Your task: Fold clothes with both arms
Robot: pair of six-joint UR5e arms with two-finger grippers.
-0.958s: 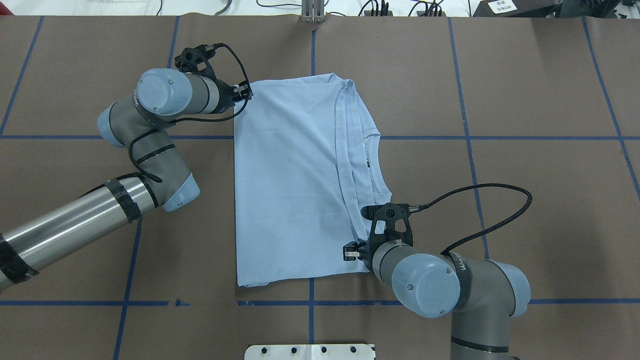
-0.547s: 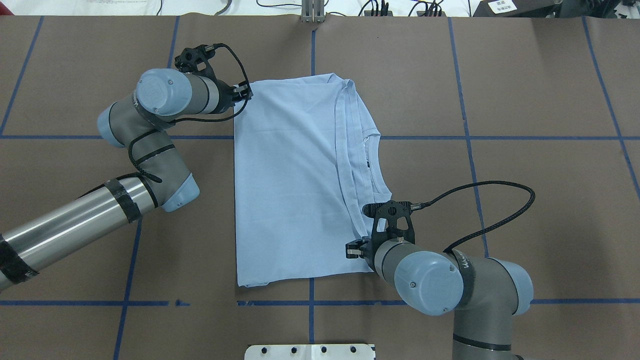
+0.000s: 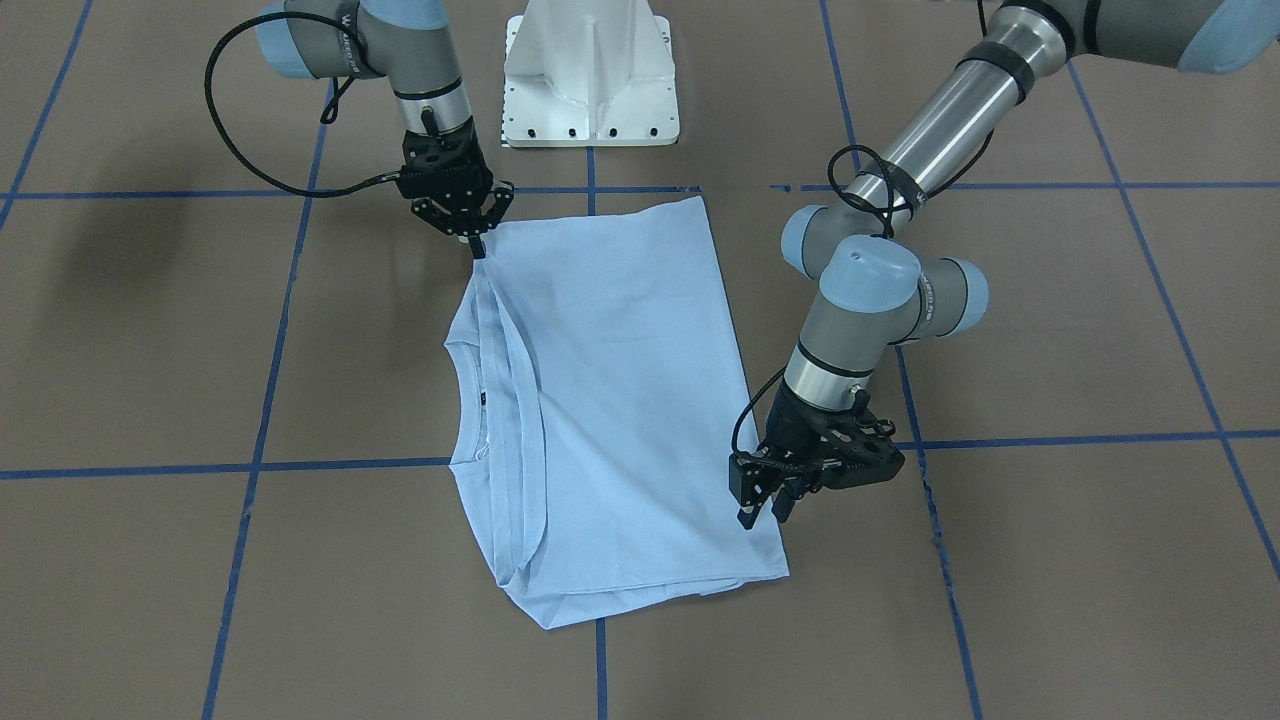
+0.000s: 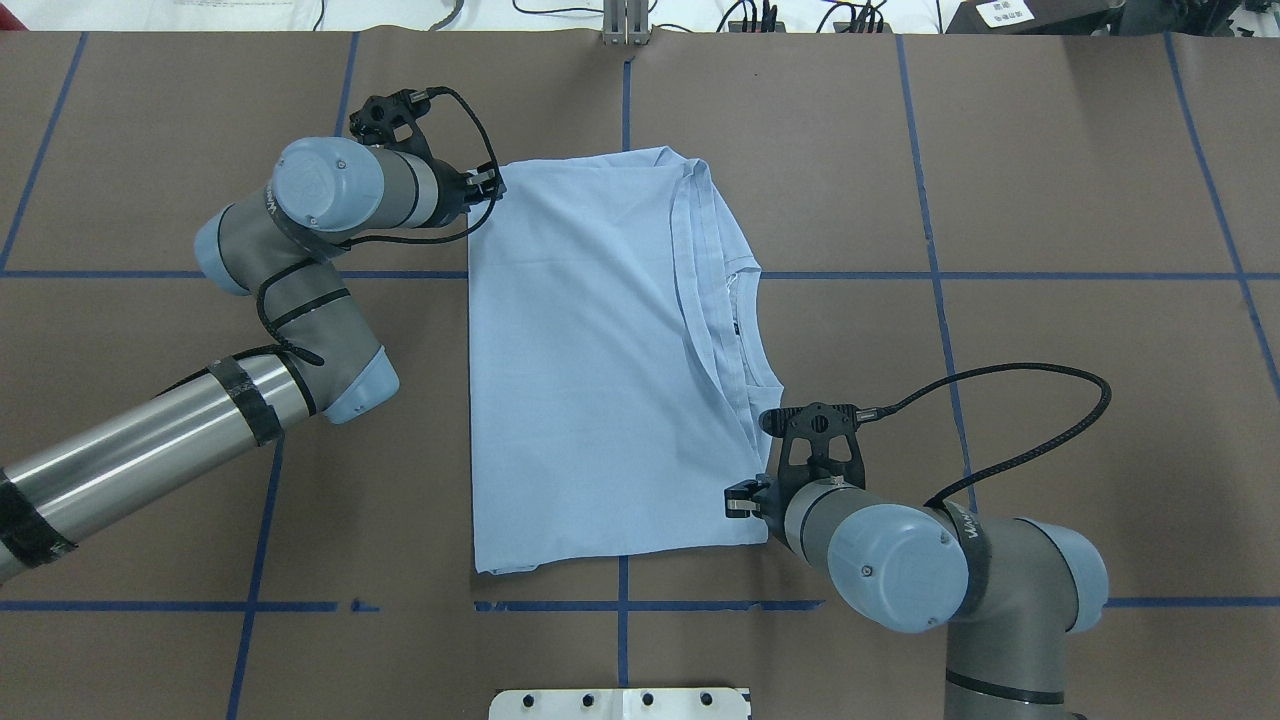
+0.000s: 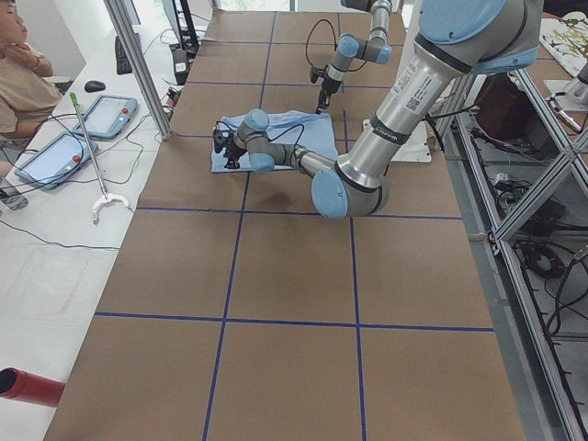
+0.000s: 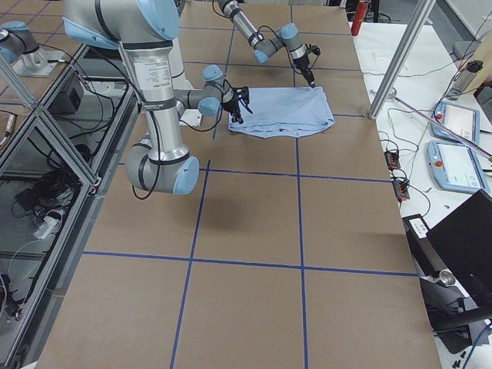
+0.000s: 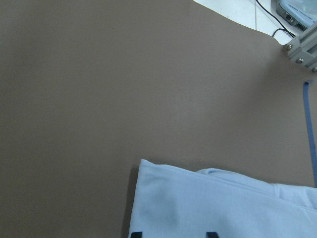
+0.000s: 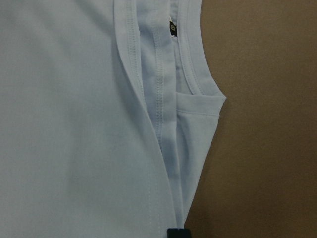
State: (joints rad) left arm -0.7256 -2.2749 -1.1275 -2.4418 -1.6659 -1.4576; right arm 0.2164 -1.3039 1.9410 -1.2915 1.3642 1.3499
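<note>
The light blue T-shirt [image 4: 580,380] lies folded into a long rectangle on the brown table, its print hidden and its ribbed collar [image 4: 745,320] on the right edge. My left gripper [image 4: 490,185] stands open over the shirt's far left corner. In the left wrist view its two dark tips sit apart above the cloth [image 7: 223,203]. My right gripper [image 4: 740,497] is shut on the shirt's near right edge. The front view shows that right gripper [image 3: 478,248] pinching the corner and the left gripper [image 3: 763,512] spread at the shirt [image 3: 620,400]. The right wrist view looks along the collar [image 8: 190,59].
Blue tape lines grid the brown table. The white pedestal base [image 3: 590,80] stands at the near edge. Along the far side there are aluminium posts, cables and tablets [image 5: 110,115], with a seated person [image 5: 18,64] beside them.
My right gripper has moved to the right, drawing the shirt's near right corner and edge with it. The left arm has stayed still.
</note>
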